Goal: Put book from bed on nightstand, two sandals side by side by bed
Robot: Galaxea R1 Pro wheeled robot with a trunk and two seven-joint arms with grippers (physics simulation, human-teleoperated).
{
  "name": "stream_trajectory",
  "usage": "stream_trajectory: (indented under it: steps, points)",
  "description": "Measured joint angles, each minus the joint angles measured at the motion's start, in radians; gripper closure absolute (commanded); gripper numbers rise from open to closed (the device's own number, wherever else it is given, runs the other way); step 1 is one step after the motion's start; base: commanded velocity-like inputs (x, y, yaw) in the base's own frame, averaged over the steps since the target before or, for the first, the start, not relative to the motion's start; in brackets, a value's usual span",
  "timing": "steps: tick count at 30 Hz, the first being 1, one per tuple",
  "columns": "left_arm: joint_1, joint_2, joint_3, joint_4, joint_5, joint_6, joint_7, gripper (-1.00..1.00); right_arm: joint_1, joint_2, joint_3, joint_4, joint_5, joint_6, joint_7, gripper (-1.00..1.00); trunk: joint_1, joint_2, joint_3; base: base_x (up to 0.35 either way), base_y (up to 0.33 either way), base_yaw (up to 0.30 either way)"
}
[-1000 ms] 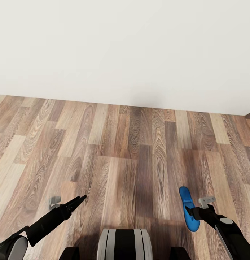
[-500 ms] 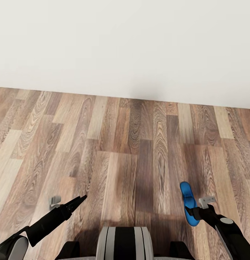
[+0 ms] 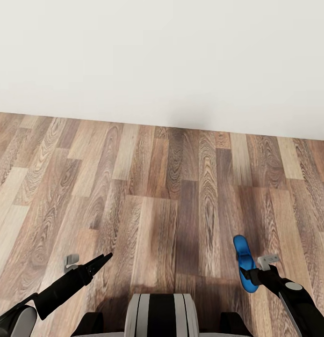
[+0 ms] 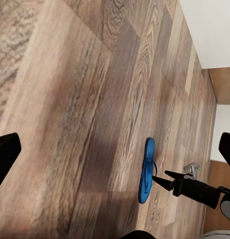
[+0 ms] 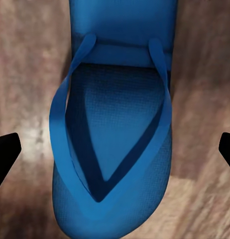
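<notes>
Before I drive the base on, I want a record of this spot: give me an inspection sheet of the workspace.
Surface: wood-plank floor, bare apart from one sandal.
Job's things: one blue sandal lies flat on the floor, strap side up, under the right gripper.
Clutter: nothing seen.
Grippers: left gripper hangs over bare planks, holding nothing, and its fingertips show wide apart in the left wrist view; right gripper is open, a fingertip either side of the sandal, not closed on it.
Cables: nothing seen.
Surroundings: plain white wall ahead.
</notes>
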Motion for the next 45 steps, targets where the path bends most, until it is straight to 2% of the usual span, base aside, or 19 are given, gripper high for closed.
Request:
stream_trajectory:
  steps: [15,27,45]
  points:
    - [0.0,0.0,0.0,0.0,0.0,0.001,0.0,-1.0,0.0,-0.001,-0.001,-0.001,0.0,0.0,0.0,-1.0,0.006,-0.003,-0.054,0.0,0.0,0.0]
    - [0.0,0.0,0.001,0.0,0.0,0.0,-0.002,-1.0,0.0,-0.001,-0.002,0.0,0.0,0.0,0.0,-1.0,0.006,-0.003,-0.054,0.001,0.0,0.0]
    - [0.0,0.0,0.0,0.0,0.0,0.0,-0.002,-1.0,0.0,-0.001,-0.002,0.0,0.0,0.0,0.0,-1.0,0.006,-0.003,-0.054,0.105,0.0,0.0]
